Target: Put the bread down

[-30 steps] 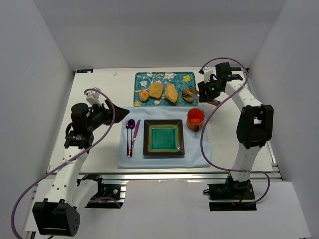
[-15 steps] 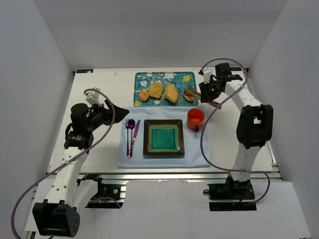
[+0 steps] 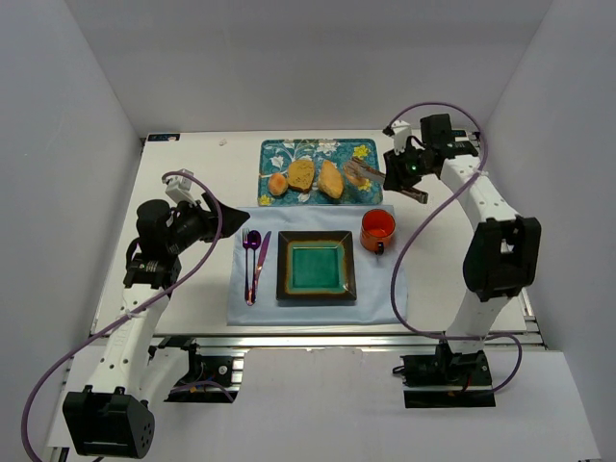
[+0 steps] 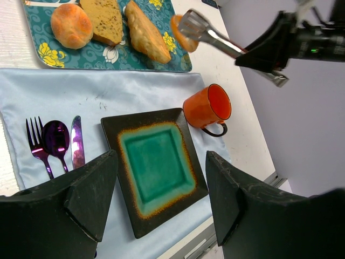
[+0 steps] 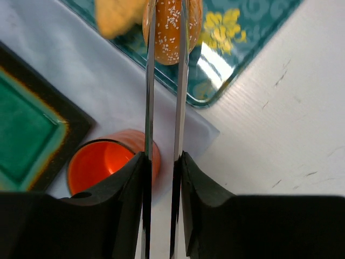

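In the right wrist view the top of the bread (image 5: 166, 32) is cut off by the frame; only a corner of the plate (image 5: 27, 127) shows there, and the mug (image 5: 105, 162) is partly hidden behind one blade of the tongs (image 5: 149, 108). In the left wrist view the far edge of the tray (image 4: 116, 54) runs out of the picture, and that claw's own dark fingers (image 4: 89, 189) cover the near part of the cloth (image 4: 108, 91).

Counted: four breads in all, one in the tongs and three lying on the tray, namely a round roll (image 4: 71, 25), a brown slice (image 4: 106, 19) and a long pastry (image 4: 144, 33); one fork (image 4: 36, 145), one spoon (image 4: 55, 137) and one knife (image 4: 77, 143) side by side on the cloth left of the plate; one mug, one plate, one tray, all on the white surface (image 3: 183, 183).

The right claw (image 5: 163, 162) is pressed onto the tongs, whose tips pinch the bread; the bread stands on edge over the right end of the tray, just beside the pastry, its longer side in line with the tongs and pointing away from the claw; whether it touches the tray I cannot tell. The left claw (image 3: 231, 219) is spread with nothing between its fingers, over the cloth's left edge.
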Action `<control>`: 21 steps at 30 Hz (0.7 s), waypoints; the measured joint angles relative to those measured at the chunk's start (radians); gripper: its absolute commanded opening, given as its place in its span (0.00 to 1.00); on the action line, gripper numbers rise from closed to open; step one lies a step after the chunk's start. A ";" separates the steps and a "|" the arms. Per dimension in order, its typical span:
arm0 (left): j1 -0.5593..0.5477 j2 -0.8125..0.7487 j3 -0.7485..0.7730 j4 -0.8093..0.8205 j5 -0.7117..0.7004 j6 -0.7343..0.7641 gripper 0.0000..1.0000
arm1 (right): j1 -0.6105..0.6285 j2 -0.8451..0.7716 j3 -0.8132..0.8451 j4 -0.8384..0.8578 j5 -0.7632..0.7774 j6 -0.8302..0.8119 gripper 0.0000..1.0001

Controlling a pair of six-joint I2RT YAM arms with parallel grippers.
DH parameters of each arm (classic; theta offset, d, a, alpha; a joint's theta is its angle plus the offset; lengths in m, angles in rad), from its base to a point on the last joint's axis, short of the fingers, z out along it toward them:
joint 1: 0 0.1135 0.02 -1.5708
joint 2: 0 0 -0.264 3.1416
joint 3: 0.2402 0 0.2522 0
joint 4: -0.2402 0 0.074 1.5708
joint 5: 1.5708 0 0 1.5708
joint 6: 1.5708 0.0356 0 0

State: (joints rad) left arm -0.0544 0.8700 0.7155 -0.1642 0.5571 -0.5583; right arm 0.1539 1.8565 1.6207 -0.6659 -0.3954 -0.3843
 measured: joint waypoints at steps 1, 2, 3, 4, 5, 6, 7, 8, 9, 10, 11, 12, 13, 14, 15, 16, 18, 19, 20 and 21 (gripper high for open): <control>0.000 0.000 0.000 0.000 0.000 0.000 0.75 | 0.008 -0.028 -0.005 0.002 -0.005 -0.006 0.12; 0.000 0.000 0.000 0.000 0.000 0.000 0.75 | 0.021 -0.070 -0.018 0.008 -0.011 -0.017 0.12; 0.000 0.000 0.000 0.000 0.000 0.000 0.75 | 0.037 -0.109 -0.038 0.016 -0.015 -0.024 0.11; 0.000 -0.001 0.000 0.001 0.000 -0.001 0.75 | 0.060 -0.163 -0.076 0.034 -0.016 -0.039 0.11; 0.000 -0.002 0.000 0.002 0.000 -0.001 0.75 | 0.085 -0.210 -0.108 0.037 -0.019 -0.049 0.11; 0.000 -0.002 0.000 0.004 0.000 -0.002 0.75 | 0.121 -0.258 -0.143 0.039 -0.023 -0.063 0.11; 0.000 -0.003 0.000 0.006 0.000 -0.003 0.75 | 0.160 -0.303 -0.180 0.045 -0.024 -0.076 0.11; 0.000 -0.005 0.000 0.008 0.000 -0.004 0.75 | 0.203 -0.340 -0.218 0.048 -0.026 -0.089 0.11; 0.000 -0.008 0.000 0.007 0.000 -0.004 0.75 | 0.243 -0.367 -0.250 0.047 -0.026 -0.098 0.11; 0.000 -0.012 0.000 0.007 0.000 -0.005 0.75 | 0.290 -0.388 -0.288 0.049 -0.026 -0.106 0.10; 0.000 -0.014 0.000 0.008 0.000 -0.005 0.75 | 0.328 -0.400 -0.322 0.055 -0.026 -0.113 0.11; 0.000 -0.018 0.000 0.007 0.000 -0.005 0.75 | 0.363 -0.406 -0.359 0.055 -0.026 -0.118 0.11; 0.000 -0.020 0.000 0.007 0.000 -0.005 0.75 | 0.386 -0.406 -0.387 0.053 -0.024 -0.122 0.11; 0.000 -0.023 0.000 0.007 0.000 -0.005 0.75 | 0.401 -0.401 -0.411 0.049 -0.016 -0.124 0.11; 0.000 -0.026 0.000 0.007 0.000 -0.005 0.75 | 0.411 -0.393 -0.430 0.040 -0.003 -0.128 0.11; 0.000 -0.029 0.000 0.006 -0.001 -0.005 0.75 | 0.415 -0.383 -0.443 0.035 0.010 -0.135 0.12; 0.000 -0.036 -0.001 0.006 -0.003 -0.005 0.75 | 0.419 -0.365 -0.451 0.030 0.037 -0.148 0.13; 0.000 -0.040 -0.001 0.006 -0.004 -0.005 0.75 | 0.422 -0.360 -0.452 0.031 0.048 -0.153 0.18; 0.000 -0.045 -0.003 0.006 -0.006 -0.005 0.75 | 0.424 -0.357 -0.452 0.032 0.058 -0.158 0.23; 0.000 -0.050 -0.004 0.005 -0.008 -0.005 0.75 | 0.425 -0.357 -0.452 0.032 0.064 -0.164 0.30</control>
State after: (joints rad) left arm -0.0544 0.8200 0.7113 -0.1589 0.5491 -0.5632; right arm 0.5793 1.4998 1.1687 -0.6334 -0.3313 -0.5488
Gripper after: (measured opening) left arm 0.754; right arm 0.349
